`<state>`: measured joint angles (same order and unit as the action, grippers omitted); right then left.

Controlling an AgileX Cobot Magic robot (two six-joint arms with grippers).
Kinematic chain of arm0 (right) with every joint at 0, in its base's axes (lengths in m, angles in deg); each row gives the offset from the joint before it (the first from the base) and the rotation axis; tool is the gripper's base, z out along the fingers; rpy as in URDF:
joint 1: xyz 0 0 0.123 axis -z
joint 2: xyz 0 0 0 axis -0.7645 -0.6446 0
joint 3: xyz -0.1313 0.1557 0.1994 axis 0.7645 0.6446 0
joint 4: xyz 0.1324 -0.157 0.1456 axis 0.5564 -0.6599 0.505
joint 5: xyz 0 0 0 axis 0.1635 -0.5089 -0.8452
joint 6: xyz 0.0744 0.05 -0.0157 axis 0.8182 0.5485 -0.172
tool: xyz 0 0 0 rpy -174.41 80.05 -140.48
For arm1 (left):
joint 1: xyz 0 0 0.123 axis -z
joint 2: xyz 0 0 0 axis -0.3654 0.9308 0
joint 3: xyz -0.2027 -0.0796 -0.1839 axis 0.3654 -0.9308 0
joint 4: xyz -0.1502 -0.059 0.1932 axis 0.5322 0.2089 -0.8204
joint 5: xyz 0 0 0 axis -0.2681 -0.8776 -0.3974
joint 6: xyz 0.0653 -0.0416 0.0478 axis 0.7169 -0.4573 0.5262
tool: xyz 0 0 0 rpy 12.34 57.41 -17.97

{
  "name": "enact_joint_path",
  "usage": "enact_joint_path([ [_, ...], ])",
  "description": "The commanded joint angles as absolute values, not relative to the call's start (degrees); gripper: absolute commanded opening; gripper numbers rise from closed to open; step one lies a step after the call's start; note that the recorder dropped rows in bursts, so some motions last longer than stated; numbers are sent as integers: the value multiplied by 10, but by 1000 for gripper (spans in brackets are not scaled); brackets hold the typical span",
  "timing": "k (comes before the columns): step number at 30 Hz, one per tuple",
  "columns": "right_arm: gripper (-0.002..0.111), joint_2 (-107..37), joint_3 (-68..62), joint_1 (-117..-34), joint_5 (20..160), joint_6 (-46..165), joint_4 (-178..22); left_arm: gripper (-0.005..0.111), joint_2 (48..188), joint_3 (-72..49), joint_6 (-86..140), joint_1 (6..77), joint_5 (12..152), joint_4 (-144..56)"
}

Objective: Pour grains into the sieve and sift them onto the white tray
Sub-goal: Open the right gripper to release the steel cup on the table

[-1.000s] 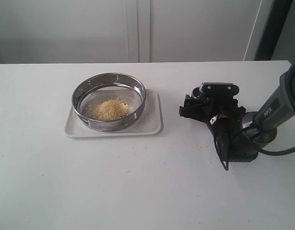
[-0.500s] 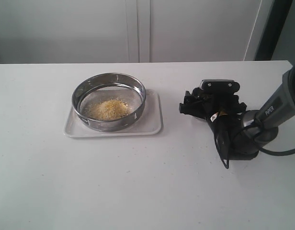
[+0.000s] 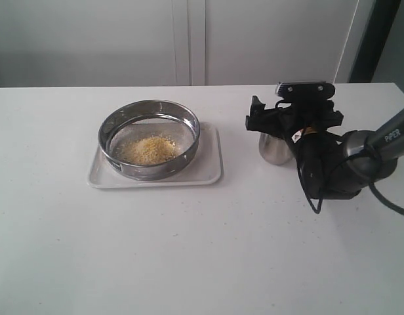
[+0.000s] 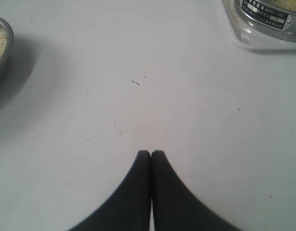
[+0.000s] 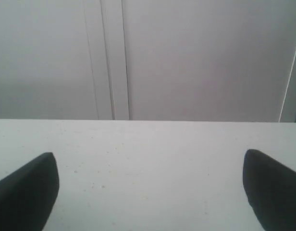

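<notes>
The steel sieve rests on the white tray, left of centre. A yellow heap of grains lies on its mesh. In the left wrist view one corner of the tray and the sieve's labelled wall show. My left gripper is shut on nothing, low over bare table; the exterior view does not show it. My right gripper hangs open just above and behind a small steel cup. Between its wide-apart fingers the right wrist view shows only table and wall.
A steel bowl holding pale grains sits at the edge of the left wrist view. The right arm and its cable stretch over the table's right side. A pale wall with a door seam stands behind the table's far edge.
My right gripper has lifted straight up, uncovering the steel cup standing on the table. Sieve, tray and grains have not moved.
</notes>
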<state>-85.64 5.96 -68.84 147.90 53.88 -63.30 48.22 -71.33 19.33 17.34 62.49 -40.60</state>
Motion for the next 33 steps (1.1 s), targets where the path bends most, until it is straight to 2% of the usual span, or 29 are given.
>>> enact_joint_path([
  [1, 96, -828, 60, -686, 1466, 532, -636, 0, 480, -719, 188, 173, 624, -402],
  [33, 96, -772, 60, -687, 1387, 532, -638, 0, 480, -719, 188, 173, 624, -402],
])
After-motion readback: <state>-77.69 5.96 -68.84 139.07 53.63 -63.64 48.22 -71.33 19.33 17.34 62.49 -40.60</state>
